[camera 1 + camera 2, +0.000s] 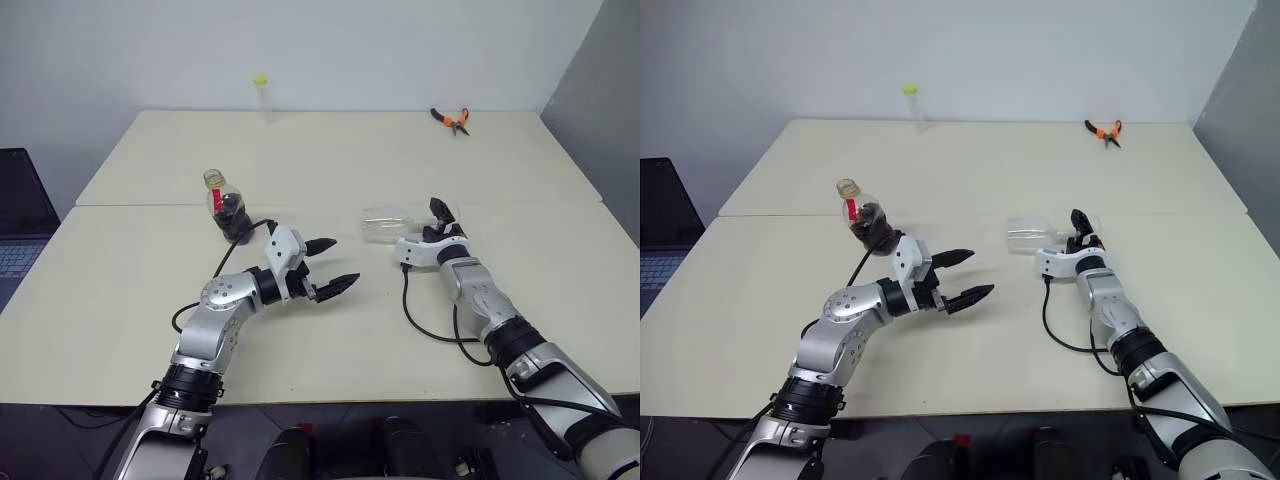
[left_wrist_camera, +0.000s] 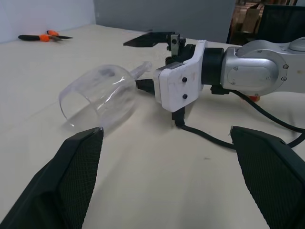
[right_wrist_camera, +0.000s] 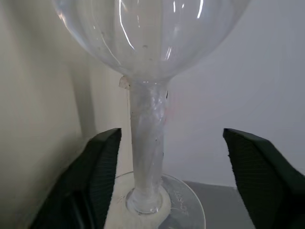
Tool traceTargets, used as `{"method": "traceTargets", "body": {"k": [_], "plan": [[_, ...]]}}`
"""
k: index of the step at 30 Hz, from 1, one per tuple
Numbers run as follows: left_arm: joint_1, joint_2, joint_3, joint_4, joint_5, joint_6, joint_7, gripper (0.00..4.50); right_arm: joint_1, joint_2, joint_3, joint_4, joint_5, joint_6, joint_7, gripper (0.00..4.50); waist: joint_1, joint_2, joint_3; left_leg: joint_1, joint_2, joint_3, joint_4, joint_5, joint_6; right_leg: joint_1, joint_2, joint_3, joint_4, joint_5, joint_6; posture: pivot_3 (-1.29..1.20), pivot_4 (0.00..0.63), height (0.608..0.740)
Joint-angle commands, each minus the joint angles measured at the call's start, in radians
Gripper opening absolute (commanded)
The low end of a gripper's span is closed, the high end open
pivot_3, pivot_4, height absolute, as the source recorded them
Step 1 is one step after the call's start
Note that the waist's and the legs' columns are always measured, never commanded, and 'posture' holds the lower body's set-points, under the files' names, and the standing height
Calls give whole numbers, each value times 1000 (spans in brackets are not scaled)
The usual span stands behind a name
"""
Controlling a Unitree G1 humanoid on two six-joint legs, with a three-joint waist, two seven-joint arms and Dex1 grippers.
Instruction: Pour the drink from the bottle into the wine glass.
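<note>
Sideways, wine glass — stem between right gripper fingers

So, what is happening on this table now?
The glass lies on its side on the table. The right gripper has its open fingers on either side of the stem, not yet closed on it. The left gripper hangs open between glass and bottle, which stands upright, uncapped, with the drink inside.

This looked like a lab or test room: two plain cream tables pushed together against a bare white wall, orange-handled pliers left at the far edge, a laptop off to the side, loose black cables trailing across the tabletop.
</note>
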Motion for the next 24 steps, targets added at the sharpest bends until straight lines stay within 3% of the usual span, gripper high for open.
{"method": "traceTargets", "body": {"k": [1, 8, 12, 17, 21, 24], "plan": [[-12, -6, 15, -14, 0, -15, 12, 4500, 14, 10, -8, 23, 12, 3, -11, 2556, -5, 0, 0, 0, 0, 0, 0, 0, 0, 0, 0, 0, 0, 0, 0, 0, 150, 740], [-13, -9, 23, -13, -12, 6, 28, 4500, 34, 15, -33, -20, 41, 14, 2, 183, -10, -1, -1, 0, 0, -1, 0, 0, 0, 0, 0, 0, 0, 0, 0, 0, 150, 740], [0, -4, 27, -31, -23, 22, 24, 4500, 59, 11, -70, -102, 64, 36, 22, 143, -10, -1, -1, -1, 0, -1, 0, 0, 0, 0, 0, -1, 0, 0, 0, 0, 150, 740], [66, 48, 78, -87, -71, 57, -2, 4500, 165, 22, -218, -409, 226, -6, 88, 143, -9, 0, 0, -3, 0, -2, -1, 0, 0, -2, -1, -1, -2, 0, 0, 0, 150, 740], [136, 118, 144, -129, -119, 77, -38, 4500, 282, 122, -352, -596, 579, -110, 237, 142, -13, 0, 1, -3, 1, -2, -2, 0, 1, -3, -1, 0, -1, 0, 0, 0, 150, 740], [179, 166, 183, -166, -151, 96, -59, 4500, 344, 178, -363, -634, 729, -150, 338, 142, -11, 1, 1, -2, 2, -4, -2, -2, 4, -1, -1, -2, -1, 0, 0, 0, 150, 740]]}}
